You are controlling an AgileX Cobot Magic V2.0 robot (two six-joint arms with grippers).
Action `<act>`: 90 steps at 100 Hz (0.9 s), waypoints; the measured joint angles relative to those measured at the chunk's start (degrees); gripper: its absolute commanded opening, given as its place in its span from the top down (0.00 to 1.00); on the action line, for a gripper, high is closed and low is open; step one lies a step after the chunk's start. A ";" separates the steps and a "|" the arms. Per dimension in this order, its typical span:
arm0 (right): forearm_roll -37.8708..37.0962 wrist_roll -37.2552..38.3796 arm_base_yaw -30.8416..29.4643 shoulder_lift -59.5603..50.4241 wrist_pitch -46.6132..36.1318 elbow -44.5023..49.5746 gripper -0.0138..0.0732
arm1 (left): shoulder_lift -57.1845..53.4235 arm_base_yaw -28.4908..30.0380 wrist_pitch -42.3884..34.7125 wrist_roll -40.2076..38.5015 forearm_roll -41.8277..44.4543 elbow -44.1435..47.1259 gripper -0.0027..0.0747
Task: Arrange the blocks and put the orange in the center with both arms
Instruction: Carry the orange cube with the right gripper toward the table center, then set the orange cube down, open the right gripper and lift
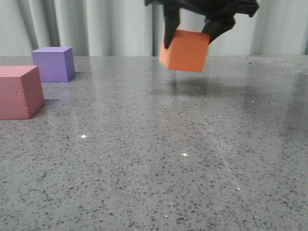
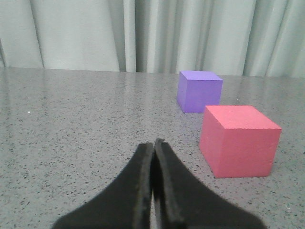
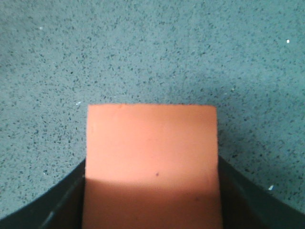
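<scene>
My right end effector [image 1: 192,33] pinches the orange cube [image 1: 185,50] by opposite flat faces, lifted clear of the desk [image 1: 154,159] toward its far edge. It looks like light, squashy foam, so a modest squeeze should do. My left end effector [image 2: 153,148] is closed and empty, near the pinkish-red cube [image 2: 238,140] and purple cube [image 2: 199,90].

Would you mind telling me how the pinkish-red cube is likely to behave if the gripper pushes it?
The pinkish-red cube sits flat on a broad face, so it should slide, not roll. Its matte, foam-like surface suggests it is light and may drag on the table. Pushed high, it might tip.
</scene>
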 measured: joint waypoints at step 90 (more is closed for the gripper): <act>-9.61 18.07 7.34 6.93 0.56 -3.53 0.09 | 0.00 0.00 0.00 0.00 0.00 0.00 0.99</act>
